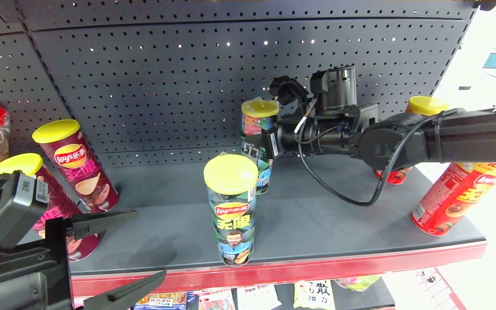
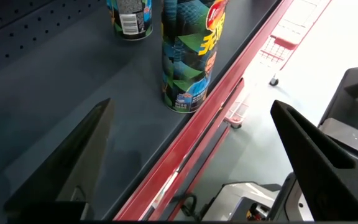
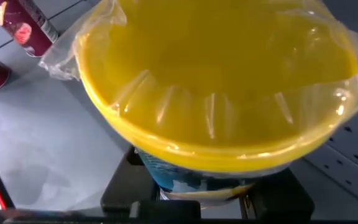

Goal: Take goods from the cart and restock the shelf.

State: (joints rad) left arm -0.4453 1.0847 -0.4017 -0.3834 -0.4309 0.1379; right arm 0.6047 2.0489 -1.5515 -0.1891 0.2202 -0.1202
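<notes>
My right gripper [image 1: 252,144] is clamped around the middle of the held chip canister [image 1: 259,115], a green one with a yellow lid, upright and close to the pegboard [image 1: 166,86] at the back of the shelf [image 1: 317,224]. My left gripper [image 1: 150,242] hangs with its fingers wide apart and nothing between them, over the shelf's red front edge.

I judge the restocking well under way. The front chip canister [image 1: 230,211] stands between my two grippers, near the front edge. Two maroon canisters [image 1: 75,165] lean just past my left gripper. Two red canisters [image 1: 454,198] sit on the far side of my right arm. This placing is not finished: I have yet to let go, and I cannot say how many goods are left to fetch.

The front canister covers part of the held one's base, so I cannot tell whether it rests on the shelf or hangs just above it. My right arm hides most of the rearward red canister. In the left wrist view a wire frame [image 2: 284,37] on a wheel shows beyond the shelf edge; it may be the cart, but its contents are cut off.
</notes>
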